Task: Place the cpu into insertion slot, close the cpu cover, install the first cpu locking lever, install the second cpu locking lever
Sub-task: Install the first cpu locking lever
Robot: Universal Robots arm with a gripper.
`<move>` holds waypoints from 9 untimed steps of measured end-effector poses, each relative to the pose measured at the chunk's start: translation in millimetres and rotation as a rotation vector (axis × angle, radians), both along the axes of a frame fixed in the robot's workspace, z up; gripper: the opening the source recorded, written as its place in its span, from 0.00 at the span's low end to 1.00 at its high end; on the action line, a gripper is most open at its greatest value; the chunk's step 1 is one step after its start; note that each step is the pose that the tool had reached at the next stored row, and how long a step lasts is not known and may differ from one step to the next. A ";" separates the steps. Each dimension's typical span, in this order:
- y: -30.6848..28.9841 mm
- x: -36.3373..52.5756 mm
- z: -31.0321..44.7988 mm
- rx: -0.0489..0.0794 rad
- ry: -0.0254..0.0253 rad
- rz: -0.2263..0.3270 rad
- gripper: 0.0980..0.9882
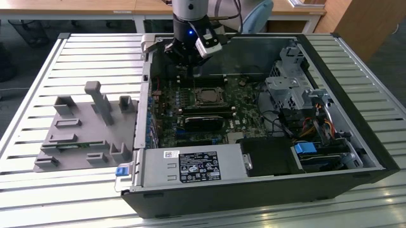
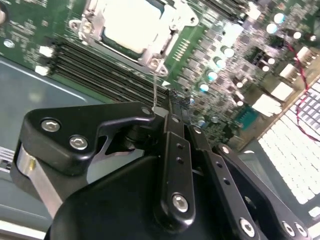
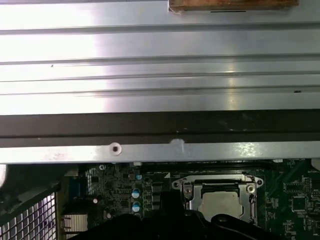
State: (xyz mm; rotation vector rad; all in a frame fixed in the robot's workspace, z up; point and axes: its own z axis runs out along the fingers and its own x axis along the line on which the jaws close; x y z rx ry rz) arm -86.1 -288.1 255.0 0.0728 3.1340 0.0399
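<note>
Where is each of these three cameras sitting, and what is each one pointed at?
Exterior view: off the arm, above the slatted table, looking down into the open computer case; the arm and tool show.
Second wrist view: on the arm, looking along the tool at the green board.
First wrist view: on the arm, looking across the case wall to the table; a dark part of the robot shows.
Shared: all three show the cpu.
</note>
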 end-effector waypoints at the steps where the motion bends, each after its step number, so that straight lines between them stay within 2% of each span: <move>1: 0.1 3.2 -0.1 0.000 -0.0001 0.000 0.01; 9: 1.4 34.1 -1.2 0.000 0.0017 0.000 0.01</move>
